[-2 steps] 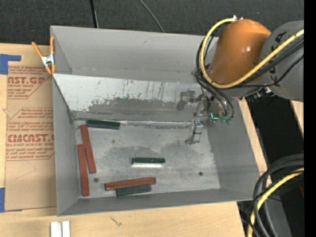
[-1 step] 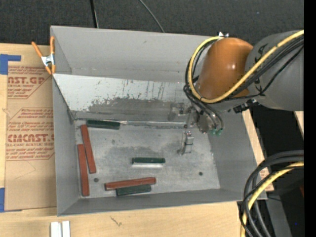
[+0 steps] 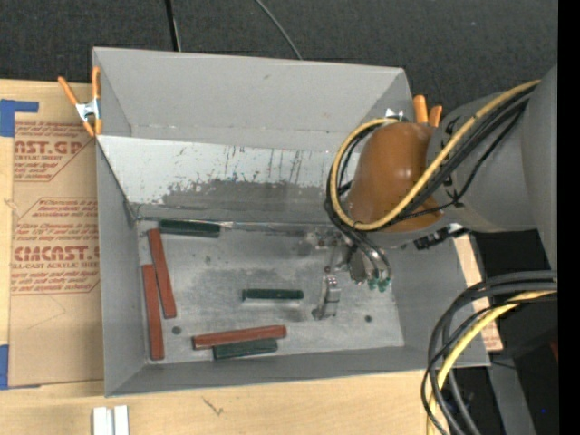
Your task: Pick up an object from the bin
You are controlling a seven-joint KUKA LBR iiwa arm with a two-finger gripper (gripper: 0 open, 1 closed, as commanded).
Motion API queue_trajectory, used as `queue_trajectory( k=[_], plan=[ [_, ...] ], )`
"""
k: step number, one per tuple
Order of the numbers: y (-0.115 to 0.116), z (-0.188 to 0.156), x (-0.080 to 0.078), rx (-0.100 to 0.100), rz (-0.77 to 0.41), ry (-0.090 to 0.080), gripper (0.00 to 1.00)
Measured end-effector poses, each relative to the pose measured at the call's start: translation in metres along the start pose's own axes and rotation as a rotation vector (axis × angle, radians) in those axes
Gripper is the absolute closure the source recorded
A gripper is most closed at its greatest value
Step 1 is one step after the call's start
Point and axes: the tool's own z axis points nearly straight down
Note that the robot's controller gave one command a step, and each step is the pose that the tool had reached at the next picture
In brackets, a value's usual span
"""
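My gripper (image 3: 324, 304) hangs low over the bin's floor, right of centre, under the orange-covered wrist. Just to its left a short dark green stick (image 3: 272, 294) lies flat on the floor, with a small gap between its right end and the gripper. Further forward a red-brown stick (image 3: 238, 337) lies along the front wall, with another dark green stick (image 3: 245, 351) right beside it. Nothing shows held in the gripper.
Two red-brown sticks (image 3: 161, 272) (image 3: 152, 314) lie lengthwise by the left wall. A dark green stick (image 3: 188, 228) rests along the foot of the back wall. The arm and its cables come in over the bin's right side.
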Motion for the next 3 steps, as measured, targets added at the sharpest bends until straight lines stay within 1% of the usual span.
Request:
queue_trajectory(
  k=[1, 2, 3],
  plan=[
    [0.0259, 0.0406, -0.0369, -0.001, -0.328, 0.001, 1.00],
    [0.0258, 0.0409, -0.0365, -0.001, -0.329, 0.003, 0.00],
    [0.0258, 0.0409, -0.0365, -0.001, -0.328, 0.003, 0.00]
  ],
)
